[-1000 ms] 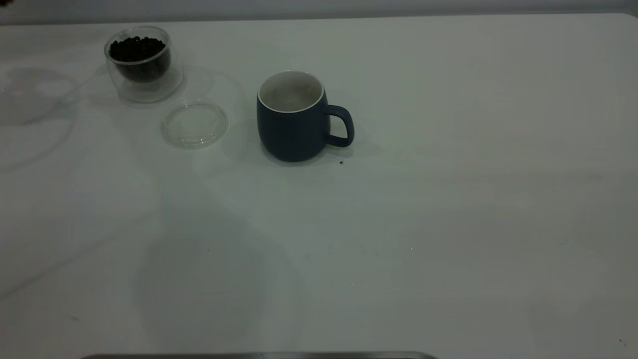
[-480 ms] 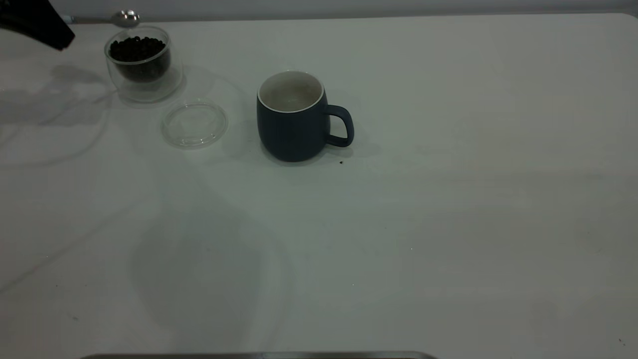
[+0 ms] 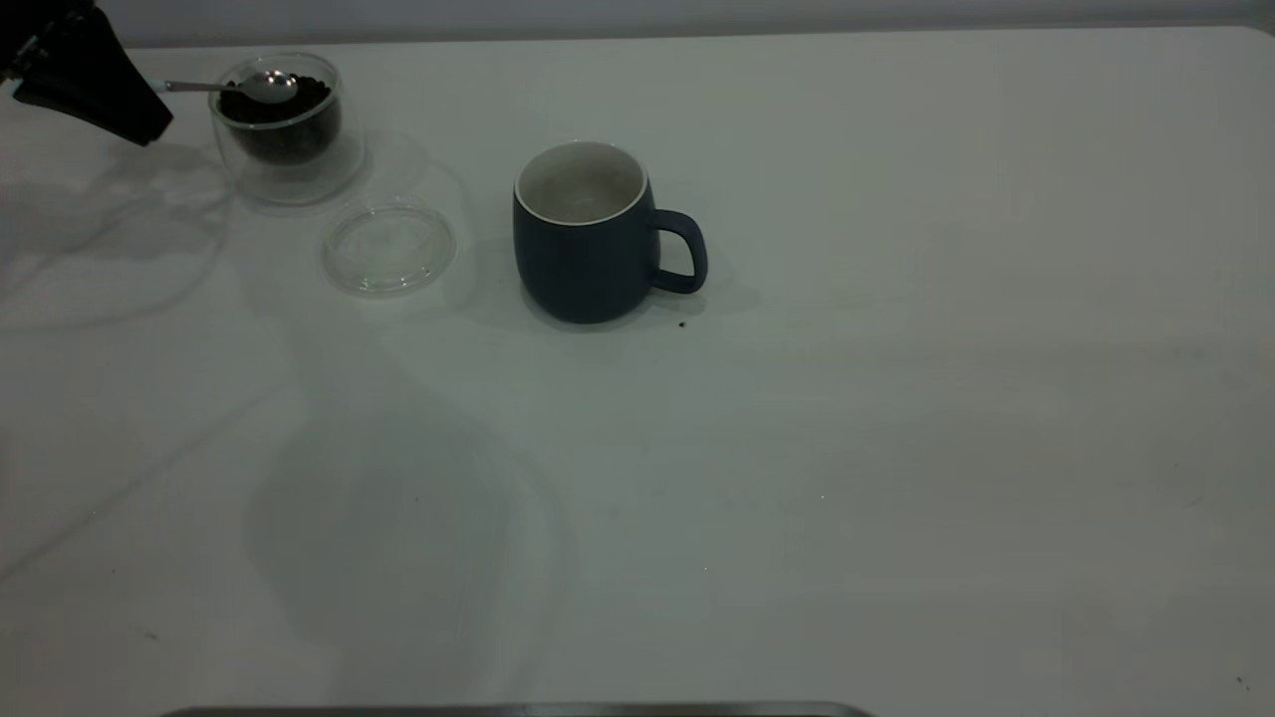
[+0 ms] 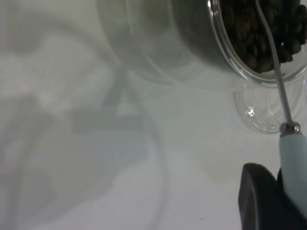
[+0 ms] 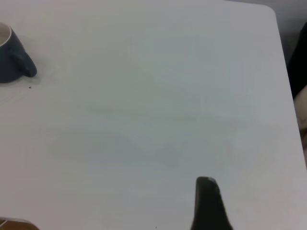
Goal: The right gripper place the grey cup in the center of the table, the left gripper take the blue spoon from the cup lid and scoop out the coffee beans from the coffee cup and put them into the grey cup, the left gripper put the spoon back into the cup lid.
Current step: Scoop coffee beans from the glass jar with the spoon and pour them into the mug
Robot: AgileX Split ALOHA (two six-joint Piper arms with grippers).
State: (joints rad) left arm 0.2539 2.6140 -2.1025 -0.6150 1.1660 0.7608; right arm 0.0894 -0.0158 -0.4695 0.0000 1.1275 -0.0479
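My left gripper (image 3: 149,100) hangs at the table's far left, shut on the blue spoon's pale handle (image 4: 293,158). The spoon's (image 3: 267,86) metal bowl rests on the coffee beans (image 3: 289,105) inside the clear glass coffee cup (image 3: 287,139). The cup lid (image 3: 386,249) lies bare on the table just in front and to the right of that cup. The grey cup (image 3: 583,239) stands upright near the middle, handle to the right, its white inside showing no beans. In the right wrist view a single black finger (image 5: 208,203) of my right gripper hovers over bare table, well away from the grey cup (image 5: 12,57).
The white table (image 3: 896,448) stretches wide to the right and front of the cups. A tiny dark speck (image 3: 681,324) lies by the grey cup's base. A grey metal edge (image 3: 518,710) runs along the front of the exterior view.
My left gripper came into view from the top left with the spoon. It then moved down and right, bringing the spoon bowl from above the glass cup's far rim onto the beans.
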